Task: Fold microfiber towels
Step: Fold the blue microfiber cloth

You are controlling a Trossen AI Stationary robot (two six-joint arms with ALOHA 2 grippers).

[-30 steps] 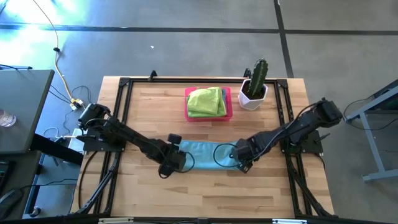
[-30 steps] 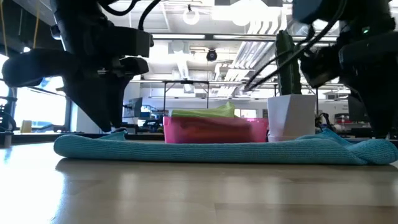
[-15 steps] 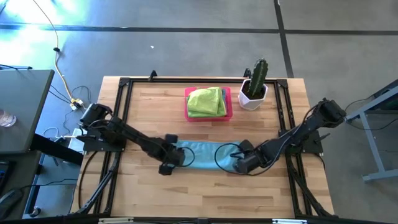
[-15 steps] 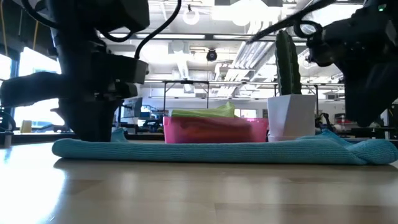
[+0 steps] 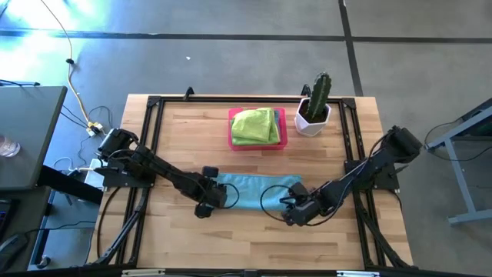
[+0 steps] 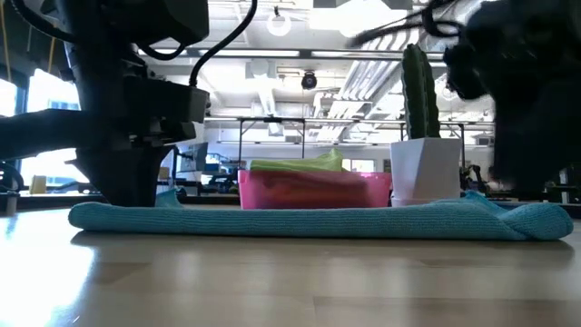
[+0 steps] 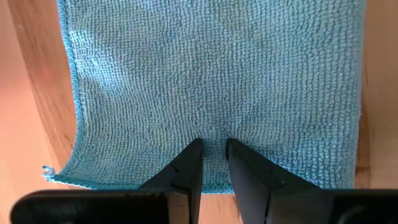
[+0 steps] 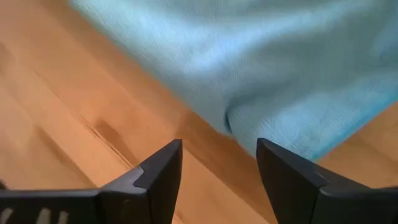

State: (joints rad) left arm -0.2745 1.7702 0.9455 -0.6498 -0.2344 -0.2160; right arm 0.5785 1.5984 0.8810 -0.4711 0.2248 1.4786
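Observation:
A light blue towel [image 5: 260, 188] lies as a folded strip across the middle of the table, flat on the wood; it also shows in the low view [image 6: 309, 221]. My left gripper [image 5: 217, 196] stands at the strip's left end, its fingers nearly together on the cloth [image 7: 211, 144]. My right gripper [image 5: 295, 215] is open and empty [image 8: 217, 152]. It is over bare wood, just nearer the table's near edge than the strip's right end. Lime green towels [image 5: 255, 125] lie folded in the pink tray [image 5: 283, 129]. My left gripper has the towel's left end [image 7: 211, 132], about midway along that short edge, between its two nearly closed fingertips. The fingers come from above, pointing down. The towel lies flat on the table, not lifted.
A potted cactus [image 5: 315, 104] in a white pot stands at the back right beside the pink tray. Black frame rails [image 5: 151, 146] run along the table's sides. Bare wood lies in front of the towel toward the near edge.
My right gripper has moved from the towel's right end toward the table's near edge and now stands clear of the cloth. The towel has slid slightly toward the table's left edge, still flat, with my left gripper at its left end.

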